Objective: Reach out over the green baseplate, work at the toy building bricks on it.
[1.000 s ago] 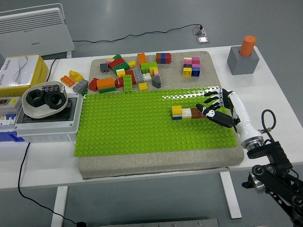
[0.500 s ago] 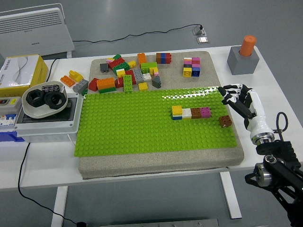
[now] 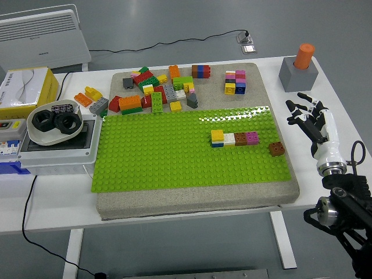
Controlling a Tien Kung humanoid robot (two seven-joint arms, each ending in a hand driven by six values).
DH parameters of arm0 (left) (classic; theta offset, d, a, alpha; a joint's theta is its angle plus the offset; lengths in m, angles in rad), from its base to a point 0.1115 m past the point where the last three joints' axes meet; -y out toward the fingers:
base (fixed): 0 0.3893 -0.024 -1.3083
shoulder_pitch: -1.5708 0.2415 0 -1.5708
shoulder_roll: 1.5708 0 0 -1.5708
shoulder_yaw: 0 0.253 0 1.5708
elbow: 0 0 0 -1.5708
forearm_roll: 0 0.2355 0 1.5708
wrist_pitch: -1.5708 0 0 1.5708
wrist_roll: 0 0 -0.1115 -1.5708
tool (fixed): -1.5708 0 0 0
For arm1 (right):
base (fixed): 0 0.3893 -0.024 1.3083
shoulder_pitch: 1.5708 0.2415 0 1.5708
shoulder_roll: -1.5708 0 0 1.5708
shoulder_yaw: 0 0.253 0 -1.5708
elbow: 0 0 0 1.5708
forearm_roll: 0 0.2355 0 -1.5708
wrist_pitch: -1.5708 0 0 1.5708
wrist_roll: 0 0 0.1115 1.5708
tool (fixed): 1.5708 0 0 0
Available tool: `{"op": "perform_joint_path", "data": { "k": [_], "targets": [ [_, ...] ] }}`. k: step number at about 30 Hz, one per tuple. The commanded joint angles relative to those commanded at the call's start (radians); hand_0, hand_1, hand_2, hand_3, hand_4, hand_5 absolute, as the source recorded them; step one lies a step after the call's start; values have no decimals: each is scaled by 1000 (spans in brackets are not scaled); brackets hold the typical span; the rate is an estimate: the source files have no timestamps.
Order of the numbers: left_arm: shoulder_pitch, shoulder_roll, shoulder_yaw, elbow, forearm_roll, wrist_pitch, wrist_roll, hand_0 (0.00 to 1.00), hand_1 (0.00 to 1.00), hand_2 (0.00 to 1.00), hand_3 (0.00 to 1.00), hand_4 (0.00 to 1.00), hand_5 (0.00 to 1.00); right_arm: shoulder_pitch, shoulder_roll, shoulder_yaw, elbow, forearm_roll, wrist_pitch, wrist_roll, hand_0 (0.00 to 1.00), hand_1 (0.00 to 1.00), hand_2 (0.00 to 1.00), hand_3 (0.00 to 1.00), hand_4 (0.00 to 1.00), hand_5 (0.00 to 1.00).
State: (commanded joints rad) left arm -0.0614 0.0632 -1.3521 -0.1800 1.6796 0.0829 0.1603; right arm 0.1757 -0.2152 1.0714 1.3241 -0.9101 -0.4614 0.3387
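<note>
On the white table point(image 3: 174, 215), a green baseplate point(image 3: 163, 157) covers the grey mat's point(image 3: 197, 200) near half, its studs glossy along the far edge.

Four bricks form one row point(image 3: 235, 138) right of the plate's centre: yellow, white, brown, pink. One brown brick point(image 3: 276, 149) sits alone near the right edge. Beyond the plate lies a loose pile point(image 3: 160, 93). Off the mat's right side, the right hand point(image 3: 311, 119) hovers, fingers spread, holding nothing.
</note>
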Motion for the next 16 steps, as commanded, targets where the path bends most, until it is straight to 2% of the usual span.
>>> {"op": "perform_joint_path", "data": {
  "k": [4, 5, 8, 10, 11, 16],
  "targets": [
    [-1, 6, 5, 0, -14, -1, -2, 680, 493, 429, 565, 562, 19, -1, 0, 10, 3, -35, -12, -27, 437, 403, 568, 715, 936, 473],
    [-1, 10, 6, 0, -21, -2, -3, 680, 492, 421, 563, 574, 10, 1, -1, 9, 3, -42, -15, -34, 427, 395, 556, 667, 872, 424],
    [-2, 17, -1, 0, -24, -2, -5, 680, 492, 421, 563, 574, 10, 8, -2, 4, 5, -63, -19, -48, 427, 395, 556, 667, 872, 424],
    [-2, 17, -7, 0, -18, 0, -4, 680, 492, 421, 563, 574, 10, 9, -2, 8, 14, -106, -24, -67, 427, 395, 556, 667, 872, 424],
    [-2, 17, -10, 0, -15, 0, -4, 677, 488, 417, 552, 580, 7, 10, -3, 12, 19, -126, -26, -75, 424, 393, 561, 652, 838, 390],
    [-5, 18, -21, 0, 11, 2, 2, 677, 488, 417, 552, 580, 7, 11, -11, 34, 56, -258, -36, -140, 424, 393, 561, 652, 838, 390]
  ]
}}
